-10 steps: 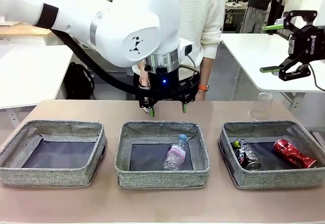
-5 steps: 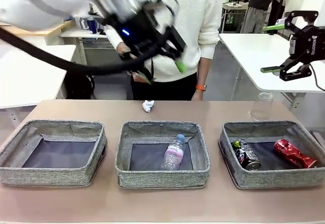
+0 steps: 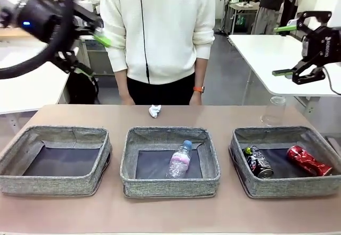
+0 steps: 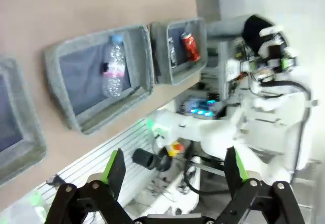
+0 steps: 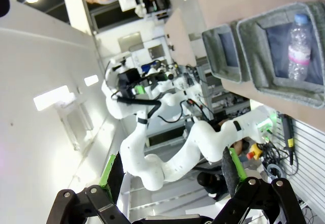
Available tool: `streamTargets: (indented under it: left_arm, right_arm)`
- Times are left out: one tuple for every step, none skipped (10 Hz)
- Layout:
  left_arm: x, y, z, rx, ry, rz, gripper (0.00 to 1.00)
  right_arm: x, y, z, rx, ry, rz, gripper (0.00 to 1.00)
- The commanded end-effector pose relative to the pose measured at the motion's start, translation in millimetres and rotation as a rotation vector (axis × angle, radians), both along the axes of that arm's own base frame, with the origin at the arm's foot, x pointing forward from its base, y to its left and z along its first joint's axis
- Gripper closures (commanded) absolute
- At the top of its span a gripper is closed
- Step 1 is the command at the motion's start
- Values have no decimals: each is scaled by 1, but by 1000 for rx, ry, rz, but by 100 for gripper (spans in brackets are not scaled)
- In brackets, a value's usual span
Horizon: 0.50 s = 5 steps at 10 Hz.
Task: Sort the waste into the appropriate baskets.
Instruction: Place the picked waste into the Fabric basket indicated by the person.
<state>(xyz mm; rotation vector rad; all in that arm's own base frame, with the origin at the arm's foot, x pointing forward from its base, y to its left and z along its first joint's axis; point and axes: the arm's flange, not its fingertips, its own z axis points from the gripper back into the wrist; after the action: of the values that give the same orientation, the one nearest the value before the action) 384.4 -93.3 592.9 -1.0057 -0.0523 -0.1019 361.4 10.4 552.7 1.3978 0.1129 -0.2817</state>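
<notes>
1. Three grey baskets stand in a row on the table point(image 3: 170, 216), on the robot's side, each apart from the next.
2. The left basket point(image 3: 53, 186) shows its dark bottom from wall to wall.
3. The middle basket point(image 3: 170, 187) holds the bottle point(image 3: 180, 159). It lies on its side a little right of the basket's centre, blue cap toward the far wall, pink label around its middle.
4. The right basket point(image 3: 282, 188) holds two cans, both lying down and apart from each other. The dark can point(image 3: 258, 161) is by the left wall and the red can point(image 3: 308, 160) is toward the right wall.
5. The wad point(image 3: 155, 111) lies on the table just beyond the middle basket's far wall, outside every basket, in front of the person point(image 3: 157, 32) standing at the far edge.
6. The clear plastic point(image 3: 274, 112) stands on the table beyond the right basket's far wall, outside it.
7. The left gripper point(image 3: 94, 56) is high at the upper left, well above the left basket. Its jaws are spread wide and hold nothing. Its wrist view looks between the green pads at the middle and right baskets and their contents, far off.
8. The right gripper point(image 3: 283, 50) hangs high at the right, well above the right basket, jaws spread wide and holding nothing.
</notes>
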Motion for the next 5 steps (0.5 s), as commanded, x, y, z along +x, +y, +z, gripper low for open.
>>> streamTargets:
  left_arm:
    - [0, 55, -32, -241, 17, 43, 0]
    - [-8, 80, -52, -331, -9, 56, 0]
    - [-15, 98, -73, -371, -45, 31, 0]
    - [0, 79, -37, -227, 23, 69, 0]
    - [0, 79, -37, -227, 23, 69, 0]
  right_arm:
    - [1, 1, 5, 14, 9, -2, 0]
    - [1, 1, 5, 14, 9, -2, 0]
    - [1, 1, 5, 14, 9, -2, 0]
    - [1, 1, 5, 14, 9, -2, 0]
    - [1, 1, 5, 14, 9, -2, 0]
